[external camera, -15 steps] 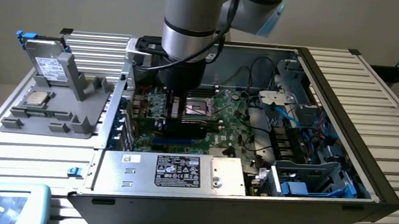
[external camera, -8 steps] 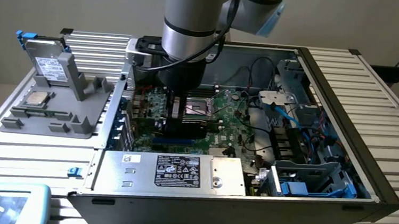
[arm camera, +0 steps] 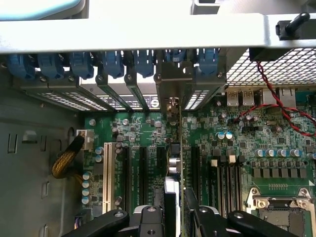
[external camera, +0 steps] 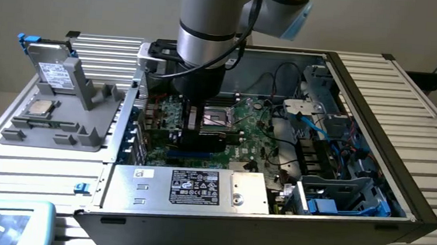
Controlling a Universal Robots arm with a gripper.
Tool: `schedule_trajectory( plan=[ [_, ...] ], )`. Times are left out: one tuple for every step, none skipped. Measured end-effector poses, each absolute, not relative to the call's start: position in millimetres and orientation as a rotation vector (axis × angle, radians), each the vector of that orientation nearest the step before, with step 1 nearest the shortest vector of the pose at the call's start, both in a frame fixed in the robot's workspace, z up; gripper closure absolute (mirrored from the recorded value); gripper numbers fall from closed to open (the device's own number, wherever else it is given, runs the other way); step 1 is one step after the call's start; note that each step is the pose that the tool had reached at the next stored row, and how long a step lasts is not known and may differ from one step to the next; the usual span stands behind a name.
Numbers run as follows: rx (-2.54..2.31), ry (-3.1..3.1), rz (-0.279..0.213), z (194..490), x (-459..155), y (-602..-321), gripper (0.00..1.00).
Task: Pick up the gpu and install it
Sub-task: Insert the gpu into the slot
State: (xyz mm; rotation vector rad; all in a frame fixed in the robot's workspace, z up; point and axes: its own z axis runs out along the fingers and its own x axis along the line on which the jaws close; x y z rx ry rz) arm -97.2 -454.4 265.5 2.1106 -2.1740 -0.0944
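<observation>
In the wrist view the gpu (arm camera: 174, 148) stands edge-on, a thin card running over the green motherboard (arm camera: 247, 143). Its silver end bracket (arm camera: 173, 84) sits among the rear slot covers of the case. My gripper (arm camera: 175, 217) is shut on the card, with a black finger (arm camera: 148, 219) on each side of it. The card stands in line with the black expansion slots (arm camera: 123, 173); whether it is seated I cannot tell. In the exterior view the arm reaches straight down into the open computer case (external camera: 363, 69), with the gripper (external camera: 202, 134) low over the board.
A grey holder (external camera: 63, 116) outside the case on the exterior view's left carries a silver drive (external camera: 54, 71), a processor (external camera: 40, 107) and a memory stick (external camera: 43, 123). The power supply (external camera: 190, 187) fills the case's near side. Cables and drive cages (external camera: 338, 190) crowd the exterior view's right.
</observation>
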Motion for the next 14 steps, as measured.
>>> schedule_trajectory(
  plan=[
    [2.111,-2.174,-0.095,265.5,-97.5,-454.4,0.73],
    [2.110,-2.174,-0.096,265.3,-98.4,-454.4,0.73],
    [2.110,-2.173,-0.097,265.1,-99.3,-454.3,0.73],
    [2.109,-2.173,-0.098,265.2,-99.7,-454.3,0.73],
    [2.109,-2.172,-0.098,265.2,-99.7,-454.4,0.73],
    [2.109,-2.172,-0.098,265.3,-99.8,-454.4,0.73],
    [2.109,-2.172,-0.098,265.3,-99.8,-454.4,0.73],
    [2.109,-2.172,-0.099,265.3,-99.8,-454.4,0.73],
    [2.108,-2.172,-0.099,265.3,-99.9,-454.4,0.73],
    [2.108,-2.172,-0.099,264.8,-99.9,-454.4,0.73],
    [2.108,-2.172,-0.099,264.2,-99.9,-454.4,0.73],
    [2.108,-2.172,-0.099,263.7,-99.9,-454.4,0.73],
    [2.108,-2.171,-0.099,263.5,-99.8,-454.4,0.73],
    [2.108,-2.171,-0.099,263.3,-99.9,-454.4,0.73]
  ],
)
